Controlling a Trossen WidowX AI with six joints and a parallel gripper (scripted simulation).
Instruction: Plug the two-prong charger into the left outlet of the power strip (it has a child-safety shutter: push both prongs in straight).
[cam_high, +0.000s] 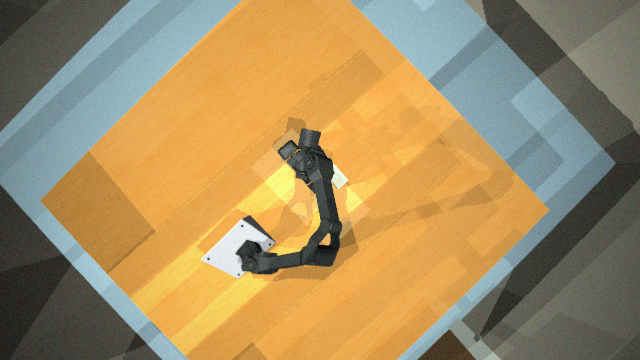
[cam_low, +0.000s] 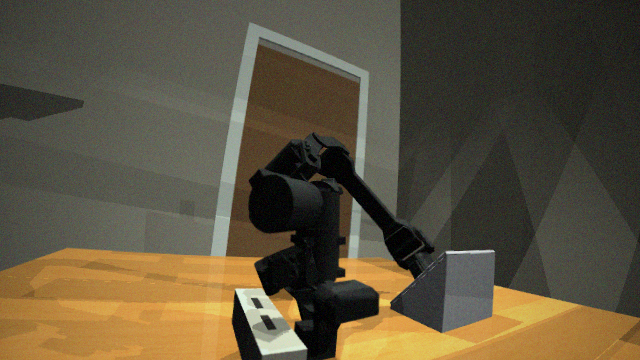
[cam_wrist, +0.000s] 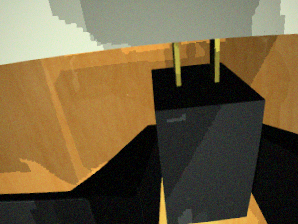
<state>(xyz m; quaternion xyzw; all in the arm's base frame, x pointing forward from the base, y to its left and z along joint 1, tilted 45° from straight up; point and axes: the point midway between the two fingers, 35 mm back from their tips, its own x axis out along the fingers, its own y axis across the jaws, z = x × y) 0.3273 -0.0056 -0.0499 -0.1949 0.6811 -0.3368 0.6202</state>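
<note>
The wooden table (cam_high: 165, 105) (cam_low: 150, 285) (cam_wrist: 100, 115) spreads beneath and around the claw, and a brown door (cam_low: 300, 100) in a pale frame stands beyond it in the exterior view. The black arm (cam_high: 327, 200) (cam_low: 370, 200) arches from the claw to its wedge-shaped mount (cam_high: 220, 255) (cam_low: 467, 290), which sits well apart from the claw. Much nearer, just beside the claw, lies the pale power strip (cam_high: 340, 178) (cam_low: 290, 345) (cam_wrist: 30, 30); its upper face shows two dark openings in the exterior view. The claw (cam_high: 307, 177) (cam_low: 317, 325) (cam_wrist: 192, 131) is partway open, its black fingers closed against the two sides of the charger, which keeps them from meeting. That charger (cam_wrist: 210, 160), a dark, boxy block, is held between the fingers, with its prong end turned toward the strip. Two slim brass prongs (cam_wrist: 177, 65) (cam_wrist: 217, 62) stand out from that end, side by side. In the wrist view their far ends line up with the strip's edge; whether they touch it cannot be told. Neither prong is seated in an opening as far as the wrist view shows, since much of their length is exposed.
</note>
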